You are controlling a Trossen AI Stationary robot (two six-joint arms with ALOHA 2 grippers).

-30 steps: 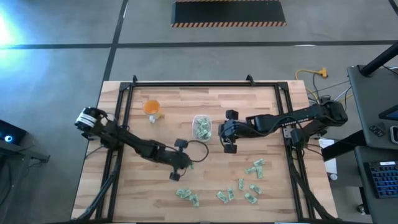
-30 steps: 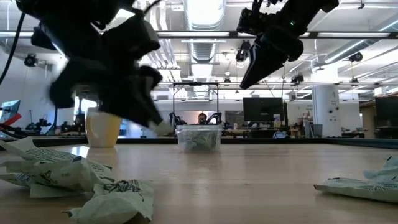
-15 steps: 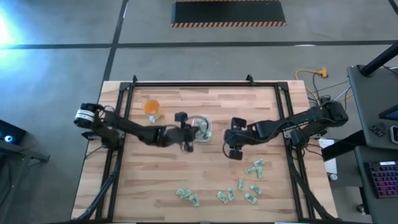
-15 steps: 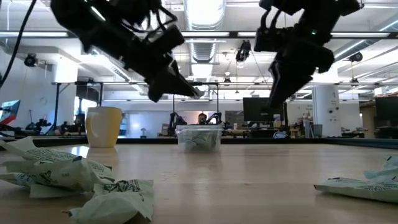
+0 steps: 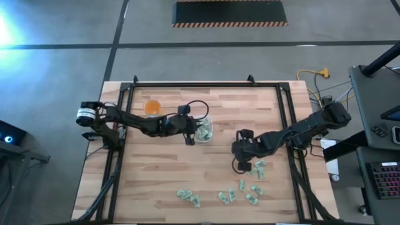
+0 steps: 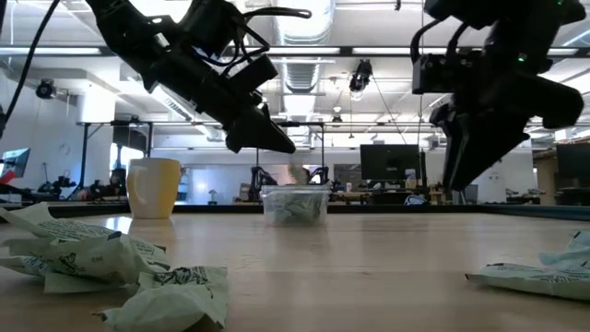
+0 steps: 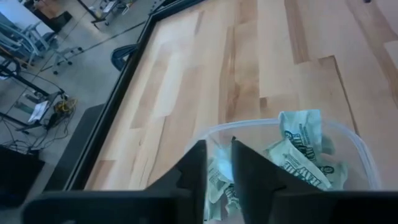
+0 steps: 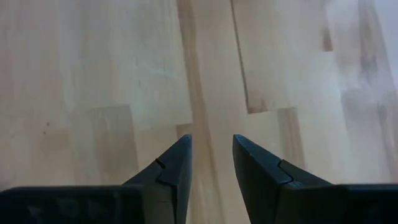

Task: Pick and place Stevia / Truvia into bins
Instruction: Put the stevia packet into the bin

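My left jaws have swung over the clear bin, slightly parted above its sachets, a delivery seemingly made, while my right jaws, empty and parted, have dropped toward the loose ones.

Robotics lab: monitors, ceiling ducts.

Near the table's middle, toward the back: the clear container with sachets inside, the left gripper above its left rim, and the orange cup farther left. To the right and nearer the front, above bare wood: the right gripper. Along the front edge (well apart from the container): loose sachets, some just beside the right gripper.
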